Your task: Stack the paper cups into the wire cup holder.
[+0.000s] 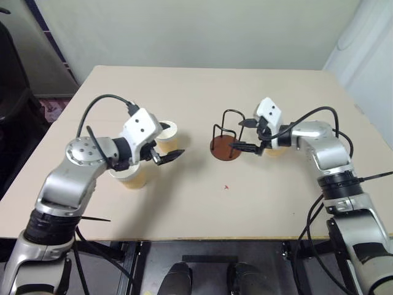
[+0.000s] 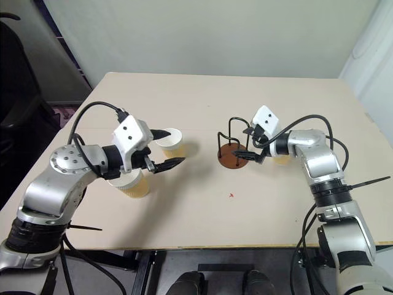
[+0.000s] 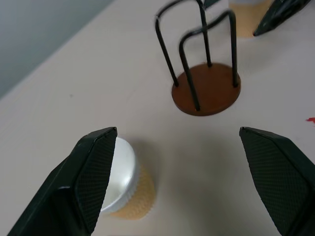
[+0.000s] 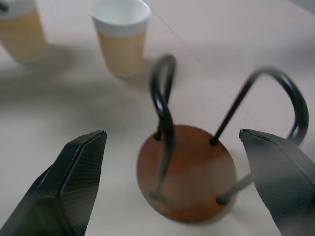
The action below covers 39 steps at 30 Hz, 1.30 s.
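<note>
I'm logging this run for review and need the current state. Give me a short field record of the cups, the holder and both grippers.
cups: three paper cups, all upright on the table
cup positions: one ahead of the left gripper, one under the left arm, one behind the right gripper
wire cup holder: empty, upright, mid-table
left gripper: open, holding nothing
right gripper: open, at the holder, holding nothing
stacked so far: none
</note>
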Tool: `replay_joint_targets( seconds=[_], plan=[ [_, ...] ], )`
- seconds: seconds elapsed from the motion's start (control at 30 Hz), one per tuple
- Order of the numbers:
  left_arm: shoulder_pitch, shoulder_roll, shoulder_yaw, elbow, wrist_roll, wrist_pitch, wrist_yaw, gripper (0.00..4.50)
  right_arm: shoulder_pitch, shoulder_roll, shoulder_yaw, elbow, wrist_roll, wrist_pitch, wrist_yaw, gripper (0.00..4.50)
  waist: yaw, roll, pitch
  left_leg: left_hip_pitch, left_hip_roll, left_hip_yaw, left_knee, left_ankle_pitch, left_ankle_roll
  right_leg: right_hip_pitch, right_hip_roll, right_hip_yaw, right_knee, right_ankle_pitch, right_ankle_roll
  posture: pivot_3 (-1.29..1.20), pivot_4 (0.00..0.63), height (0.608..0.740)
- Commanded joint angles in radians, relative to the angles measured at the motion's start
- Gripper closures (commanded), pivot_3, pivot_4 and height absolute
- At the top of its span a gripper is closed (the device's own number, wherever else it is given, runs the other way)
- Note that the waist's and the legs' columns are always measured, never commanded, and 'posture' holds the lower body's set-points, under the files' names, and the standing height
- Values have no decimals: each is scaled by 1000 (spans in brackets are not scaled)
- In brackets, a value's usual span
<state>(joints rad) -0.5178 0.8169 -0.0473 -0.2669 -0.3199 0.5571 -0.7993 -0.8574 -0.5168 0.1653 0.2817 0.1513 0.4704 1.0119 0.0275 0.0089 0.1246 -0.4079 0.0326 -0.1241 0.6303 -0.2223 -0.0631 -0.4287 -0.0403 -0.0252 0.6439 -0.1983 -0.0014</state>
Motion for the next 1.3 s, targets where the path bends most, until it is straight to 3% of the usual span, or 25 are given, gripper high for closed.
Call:
replay_joint_targets(
  seconds=[0.03, 0.4, 0.57, 0.77, 0.9, 1.0, 1.3],
  plan=[
    [7, 2, 25, -42, 5, 3, 3, 203, -24, 9, -10, -6, -8, 4, -29, 635, 0, 0, 0, 0, 0, 0, 0, 1, -2, 0, 0, 0, 0, 0, 0, 0, 150, 740],
    [9, 14, 61, -31, 4, -20, -13, 203, -11, 38, -15, -19, 0, 2, -31, 4466, 2, 0, 0, 0, 0, 0, 0, -2, 6, -1, 0, 0, 2, 0, 1, 0, 150, 740],
    [42, 66, 177, -80, -126, -11, -124, 203, 47, -68, -67, -213, 179, 51, 193, 4466, 3, 0, 0, -3, -1, 0, 0, 1, 3, -1, 2, -1, 1, 0, 1, 0, 150, 740],
    [196, 230, 249, -154, -232, 0, -351, 203, 156, -221, -10, -491, 317, 106, 411, 4466, 2, -1, 0, -4, -1, 2, 0, 1, -4, 0, 3, -1, -1, -3, 2, 0, 150, 740],
    [224, 257, 211, -160, -203, -19, -366, 203, 202, -232, 57, -507, 246, 35, 411, 4466, 1, -1, 0, -1, 0, 1, 1, 1, -4, 1, 5, -1, 0, -4, 0, 0, 150, 740],
    [203, 243, 190, -162, -196, -11, -343, 203, 200, -208, 99, -436, 160, -47, 366, 4466, 1, -1, 0, 1, 0, -1, 1, -1, 7, 3, 4, -1, 1, -8, -8, 0, 150, 740],
    [194, 236, 183, -183, -207, -3, -316, 203, 203, -213, 122, -410, 129, -72, 379, 4466, 0, -1, 0, 4, 0, 0, 1, 4, 8, 5, 3, -1, 1, -6, -10, 0, 150, 740]
  ],
)
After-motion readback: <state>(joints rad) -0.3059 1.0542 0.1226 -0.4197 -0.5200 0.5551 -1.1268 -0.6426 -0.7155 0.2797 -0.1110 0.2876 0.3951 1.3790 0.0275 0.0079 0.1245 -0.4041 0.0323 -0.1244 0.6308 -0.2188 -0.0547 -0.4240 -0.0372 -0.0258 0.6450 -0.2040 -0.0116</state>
